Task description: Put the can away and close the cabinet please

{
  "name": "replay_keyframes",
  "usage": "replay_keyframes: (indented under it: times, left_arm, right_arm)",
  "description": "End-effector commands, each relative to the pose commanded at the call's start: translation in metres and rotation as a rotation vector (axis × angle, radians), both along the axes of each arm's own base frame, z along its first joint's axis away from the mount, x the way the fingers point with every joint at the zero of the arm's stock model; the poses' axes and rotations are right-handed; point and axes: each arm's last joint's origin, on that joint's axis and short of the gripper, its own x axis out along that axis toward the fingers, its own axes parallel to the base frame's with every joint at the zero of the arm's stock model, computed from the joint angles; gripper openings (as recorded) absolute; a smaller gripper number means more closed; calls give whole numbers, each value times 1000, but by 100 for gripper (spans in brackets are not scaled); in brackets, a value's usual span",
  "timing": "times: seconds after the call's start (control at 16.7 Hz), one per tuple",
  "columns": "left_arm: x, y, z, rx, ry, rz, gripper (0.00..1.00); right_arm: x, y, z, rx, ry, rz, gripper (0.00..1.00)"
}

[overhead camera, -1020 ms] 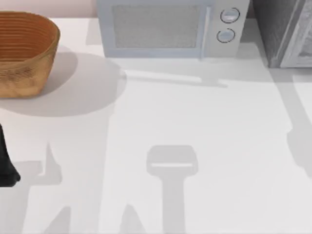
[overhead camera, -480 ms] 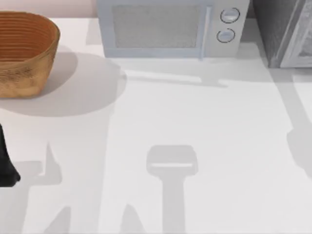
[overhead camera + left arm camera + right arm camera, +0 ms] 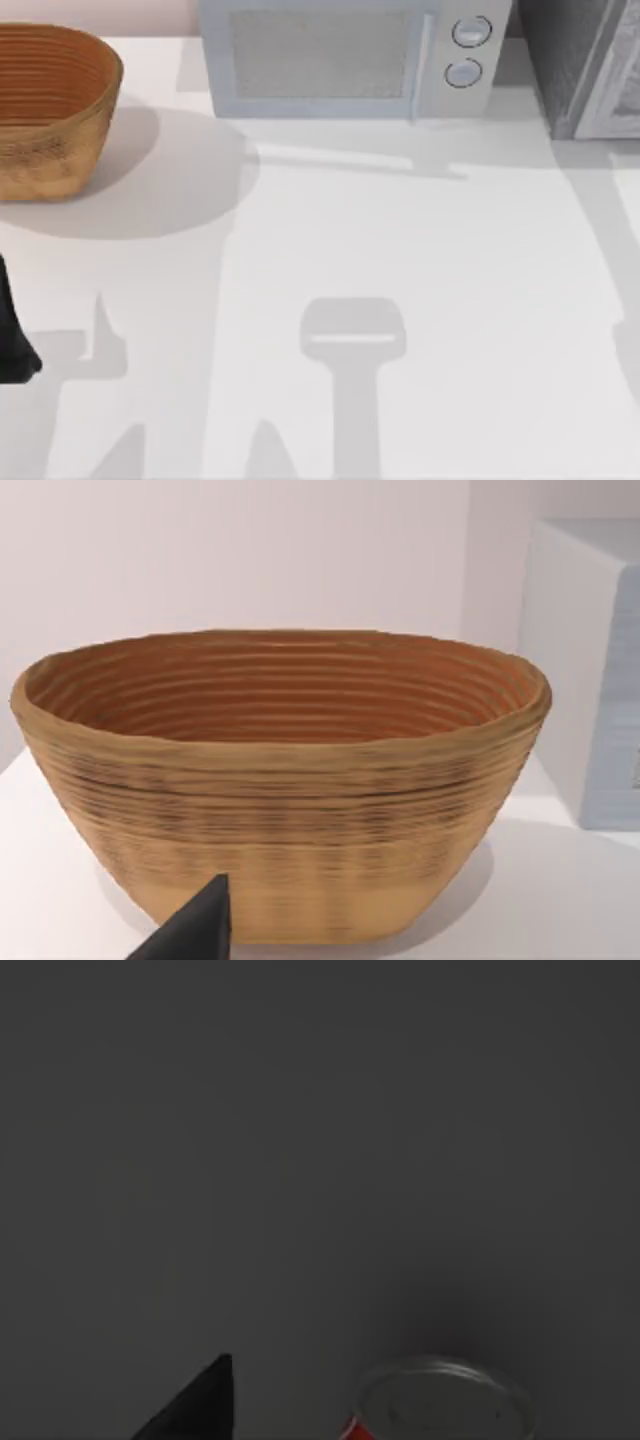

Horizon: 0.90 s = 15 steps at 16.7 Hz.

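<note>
In the right wrist view, one can [image 3: 440,1400] stands just beside the right gripper's dark fingertip [image 3: 195,1405], against grey (jaw spacing: cannot tell). One basket [image 3: 50,105] sits far left.

Honestly barely anything moved in the last second. The one change I can spot from above is the arm shadow on the worktop [image 3: 420,250] over at 3 o'clock. Earlier it bulged in from the right edge as a broad rounded blob, reaching well inward. Now that blob has pulled back toward the edge, leaving a broad slanting band of shadow running from below the cabinet down to the right border, so more bare worktop shows there.
</note>
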Motion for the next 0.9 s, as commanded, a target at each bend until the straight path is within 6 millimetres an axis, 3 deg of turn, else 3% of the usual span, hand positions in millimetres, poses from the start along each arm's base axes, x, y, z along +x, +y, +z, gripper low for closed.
replay_keyframes:
  times: [0.18, 0.36, 0.6, 0.9]
  left_arm:
    - [0, 0, 0, 0, 0, 0, 100]
    - [0, 0, 0, 0, 0, 0, 100]
    - [0, 0, 0, 0, 0, 0, 100]
    - [0, 0, 0, 0, 0, 0, 100]
  right_arm:
    - [-59, -9, 0, -17, -47, 9, 100]
    - [-115, -17, -37, -32, -45, 12, 100]
    - [-170, -26, -138, -39, 26, 9, 100]
    - [-210, -32, -284, -21, 103, -7, 100]
